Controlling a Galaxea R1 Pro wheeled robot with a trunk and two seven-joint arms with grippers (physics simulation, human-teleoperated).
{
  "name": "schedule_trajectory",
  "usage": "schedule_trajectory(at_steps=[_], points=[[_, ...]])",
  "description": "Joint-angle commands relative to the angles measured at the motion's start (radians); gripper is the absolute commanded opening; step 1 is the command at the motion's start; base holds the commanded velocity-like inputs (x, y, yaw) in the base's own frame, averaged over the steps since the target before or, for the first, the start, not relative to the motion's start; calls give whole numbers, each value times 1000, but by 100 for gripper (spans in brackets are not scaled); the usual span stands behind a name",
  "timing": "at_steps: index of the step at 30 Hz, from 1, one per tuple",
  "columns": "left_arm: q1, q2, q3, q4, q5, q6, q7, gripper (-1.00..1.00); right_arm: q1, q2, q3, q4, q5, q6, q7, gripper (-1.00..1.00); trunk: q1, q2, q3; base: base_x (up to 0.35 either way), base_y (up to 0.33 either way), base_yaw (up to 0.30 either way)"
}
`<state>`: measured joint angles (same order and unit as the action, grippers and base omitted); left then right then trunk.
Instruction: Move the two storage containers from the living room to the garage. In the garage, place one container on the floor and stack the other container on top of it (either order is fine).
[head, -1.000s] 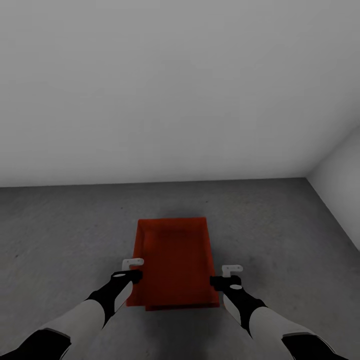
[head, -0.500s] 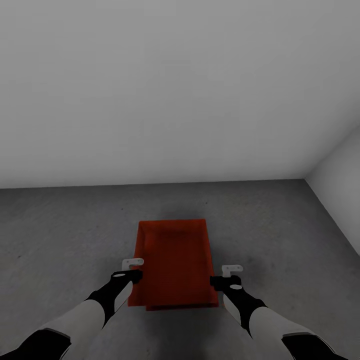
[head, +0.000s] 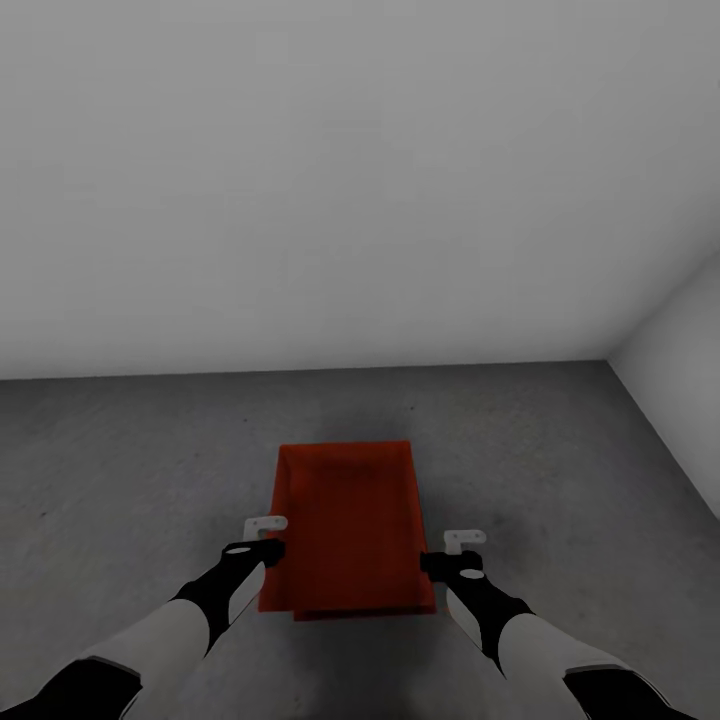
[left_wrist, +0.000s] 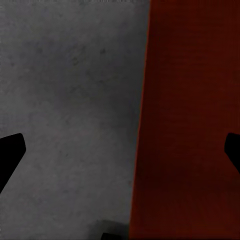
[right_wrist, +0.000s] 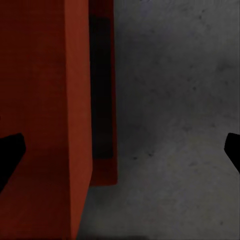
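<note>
Head view: an orange-red storage container (head: 345, 530) is seen above the dark grey concrete floor (head: 120, 450) of the garage, close to the pale grey wall (head: 360, 180), with the left gripper (head: 265, 537) at its left long wall and the right gripper (head: 462, 550) just beside its right long wall. In the right wrist view a second red rim (right_wrist: 104, 100) is seen beneath and offset from the upper container (right_wrist: 45, 115), so the two containers are judged to be nearly or already stacked; whether the upper one is fully seated cannot be told. In both wrist views the jaws are spread wide, each pair straddling a container wall without contact being visible; nothing is judged to be gripped. The stacking step is judged to be in hand or just finished. The next move calls for both arms to be drawn outward and back without the walls being nudged
</note>
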<state>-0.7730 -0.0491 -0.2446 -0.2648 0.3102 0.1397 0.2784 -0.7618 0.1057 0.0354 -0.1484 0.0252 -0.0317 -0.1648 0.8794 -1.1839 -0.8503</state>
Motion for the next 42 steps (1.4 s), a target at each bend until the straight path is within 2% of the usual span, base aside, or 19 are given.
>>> schedule_trajectory(at_steps=[1,42], points=[[0,1,-9,-2,9,5,7,100,-1,0,3,1,2,-2,-5,100,-4,7,3,0,0,0],[0,0,-9,-2,7,3,8,100,-1,0,3,1,2,-2,-4,100,-161,294,131,0,0,0]])
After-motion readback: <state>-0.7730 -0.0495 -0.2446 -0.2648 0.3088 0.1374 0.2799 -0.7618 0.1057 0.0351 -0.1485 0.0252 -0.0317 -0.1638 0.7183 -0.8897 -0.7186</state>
